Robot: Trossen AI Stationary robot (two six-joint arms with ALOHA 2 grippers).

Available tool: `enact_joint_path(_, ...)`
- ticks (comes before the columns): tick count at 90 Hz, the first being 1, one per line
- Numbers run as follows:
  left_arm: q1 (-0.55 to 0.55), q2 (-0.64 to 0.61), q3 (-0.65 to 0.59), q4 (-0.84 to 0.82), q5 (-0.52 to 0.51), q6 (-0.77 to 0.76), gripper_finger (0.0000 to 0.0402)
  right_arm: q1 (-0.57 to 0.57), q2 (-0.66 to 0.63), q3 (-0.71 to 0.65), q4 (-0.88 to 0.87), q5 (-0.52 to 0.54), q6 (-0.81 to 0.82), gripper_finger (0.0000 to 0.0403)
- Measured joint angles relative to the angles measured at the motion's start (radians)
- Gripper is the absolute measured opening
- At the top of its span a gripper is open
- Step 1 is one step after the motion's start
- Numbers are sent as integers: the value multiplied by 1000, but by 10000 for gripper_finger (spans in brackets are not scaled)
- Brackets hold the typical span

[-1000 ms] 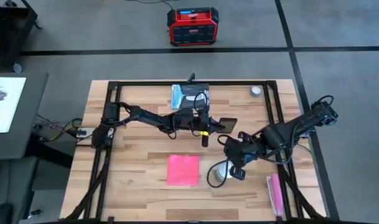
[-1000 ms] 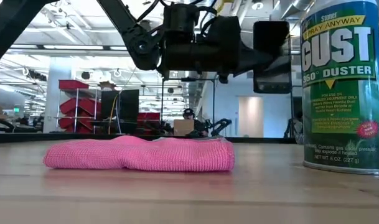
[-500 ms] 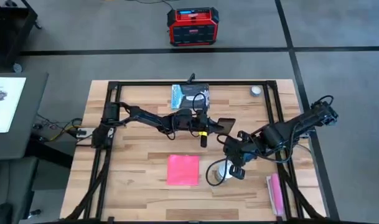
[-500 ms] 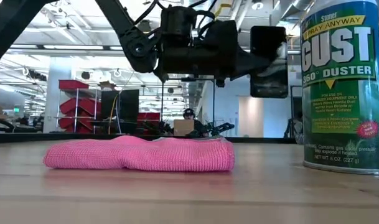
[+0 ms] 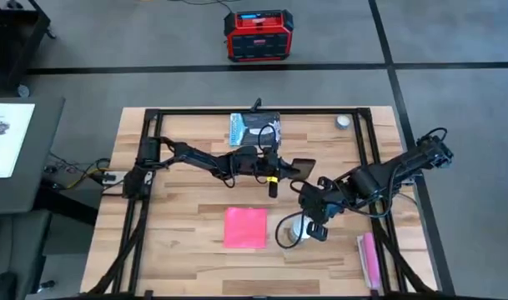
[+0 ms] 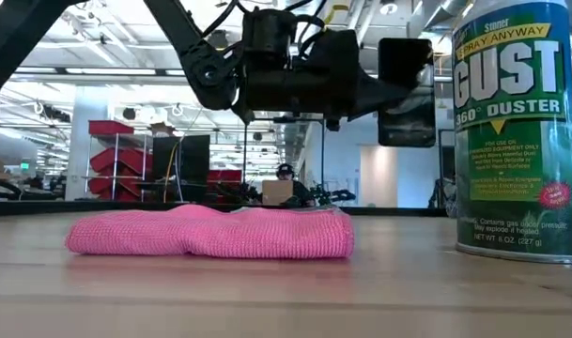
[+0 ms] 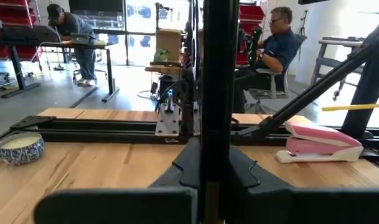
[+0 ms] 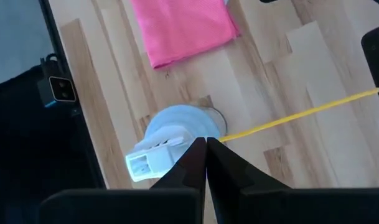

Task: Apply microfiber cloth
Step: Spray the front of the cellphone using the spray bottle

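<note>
The pink microfiber cloth [image 5: 245,227] [image 6: 210,233] [image 8: 183,25] lies folded flat on the wooden table near its front. My left gripper [image 5: 280,167] is above mid-table, shut on a black phone [image 5: 304,167] [image 6: 405,94]. My right gripper [image 5: 310,223] [image 8: 205,144] is shut just over the top of an upright duster can [image 5: 295,231] [image 6: 516,131] [image 8: 177,124], right of the cloth. Whether it touches the can I cannot tell. My left gripper pinches the phone between its two fingers, one on each flat face, at the end nearer the arm [image 7: 217,93]. The fingers come level from the table's left. The phone is lifted clear of the table, above and beyond the cloth.
A narrow pink oblong object with a pale edge [image 5: 369,257] [image 7: 320,142] lies at the front right. A small bowl [image 5: 344,122] [image 7: 18,148] and a packet [image 5: 255,127] sit at the far edge. Black frame rails [image 5: 366,150] run round the table. People sit beyond it.
My left gripper has dipped a little with the phone, which now hangs slightly lower in the low view. The cloth has stayed where it was.
</note>
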Motion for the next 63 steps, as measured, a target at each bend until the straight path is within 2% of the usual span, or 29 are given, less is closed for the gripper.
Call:
enact_joint_path(42,-6,0,-10,-2,-9,-3,2,-20,42,1,-50,-25,-5,0)
enact_joint_path(63,-12,-81,-107,7,-102,3,2,-24,36,1,-52,-19,-4,0)
